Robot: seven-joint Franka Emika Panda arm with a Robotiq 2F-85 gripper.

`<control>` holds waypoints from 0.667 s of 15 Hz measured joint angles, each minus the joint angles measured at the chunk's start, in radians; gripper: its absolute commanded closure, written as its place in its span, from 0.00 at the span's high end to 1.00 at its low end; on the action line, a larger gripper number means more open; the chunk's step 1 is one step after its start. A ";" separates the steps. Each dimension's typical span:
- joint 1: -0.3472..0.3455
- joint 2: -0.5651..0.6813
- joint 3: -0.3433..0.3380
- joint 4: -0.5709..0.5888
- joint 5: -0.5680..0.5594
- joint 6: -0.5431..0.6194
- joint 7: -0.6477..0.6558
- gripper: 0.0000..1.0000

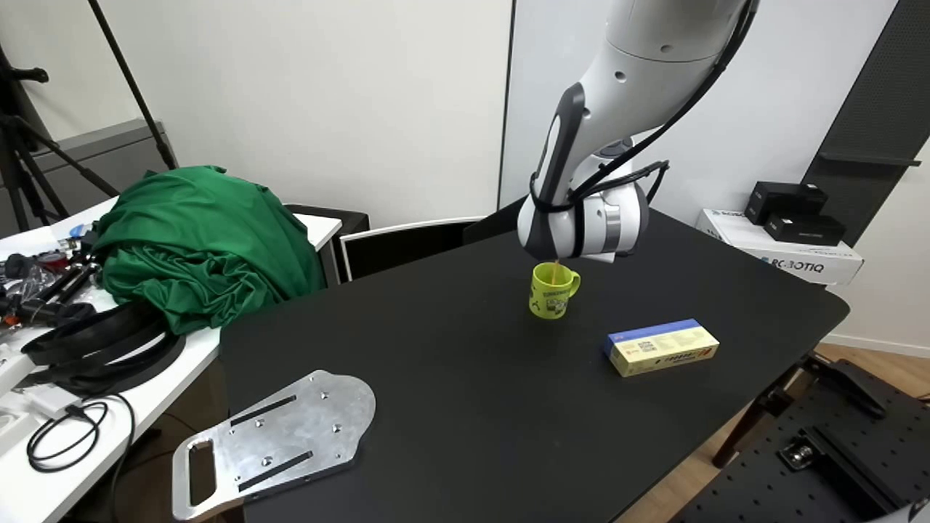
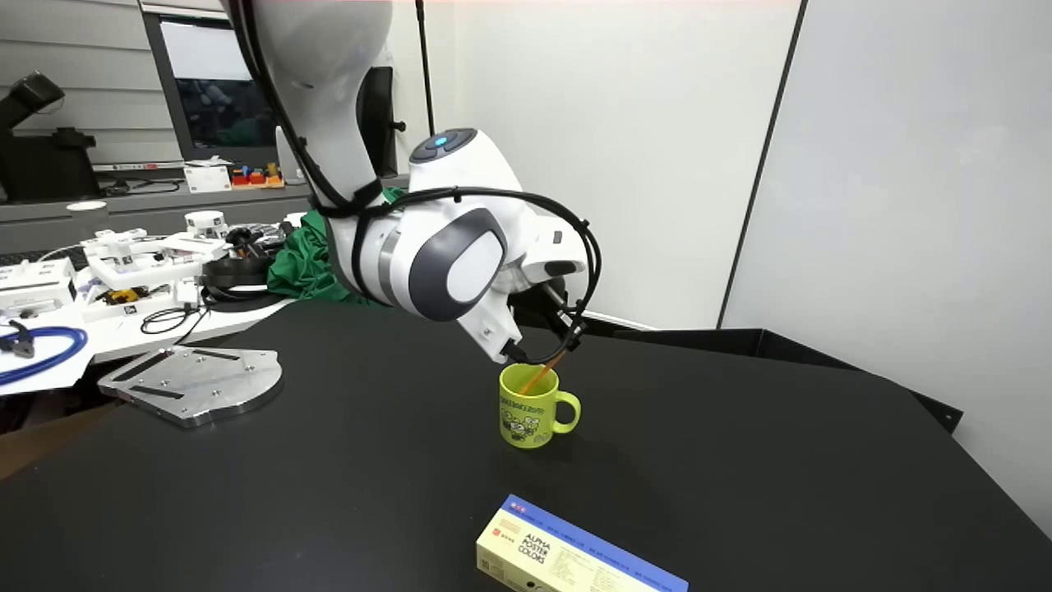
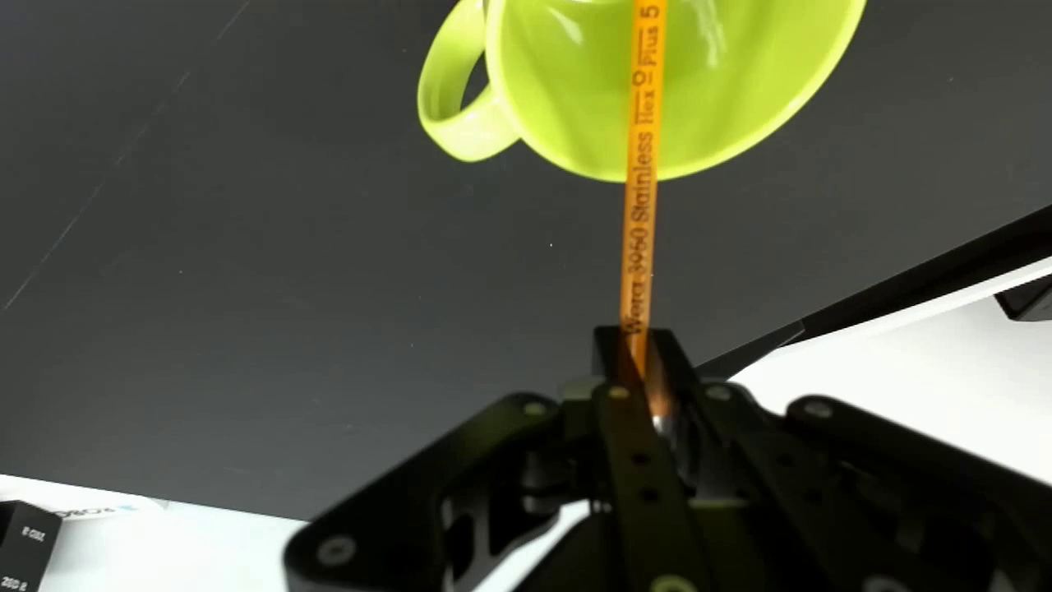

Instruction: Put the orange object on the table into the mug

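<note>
The orange object (image 3: pixel 641 189) is a thin orange stick with black lettering. My gripper (image 3: pixel 637 349) is shut on its upper end, with a fingertip on each side. The bright yellow-green mug (image 1: pixel 548 298) stands upright on the matte black table (image 1: pixel 450 392). In both exterior views the stick (image 2: pixel 542 376) slants down from my gripper (image 2: pixel 569 337) into the mouth of the mug (image 2: pixel 522 419). In the wrist view it crosses the near rim of the mug (image 3: pixel 567 123). Its lower end is hidden in the mug. I cannot tell whether it touches the bottom.
A yellow-and-blue box (image 1: pixel 661 347) lies on the table near the mug. A metal plate (image 1: pixel 290 428) lies at the table's edge, towards the white cluttered desk (image 1: pixel 174 385) with a green cloth (image 1: pixel 203 240). A white wall (image 2: pixel 625 164) stands behind the table.
</note>
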 measured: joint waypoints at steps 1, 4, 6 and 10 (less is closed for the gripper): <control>0.001 0.006 0.003 0.000 0.002 0.000 0.000 0.02; 0.003 0.019 0.013 0.000 0.008 0.000 0.000 0.02; 0.006 0.024 0.015 0.001 0.016 0.000 0.000 0.02; 0.011 0.035 0.014 0.008 0.039 -0.009 -0.001 0.38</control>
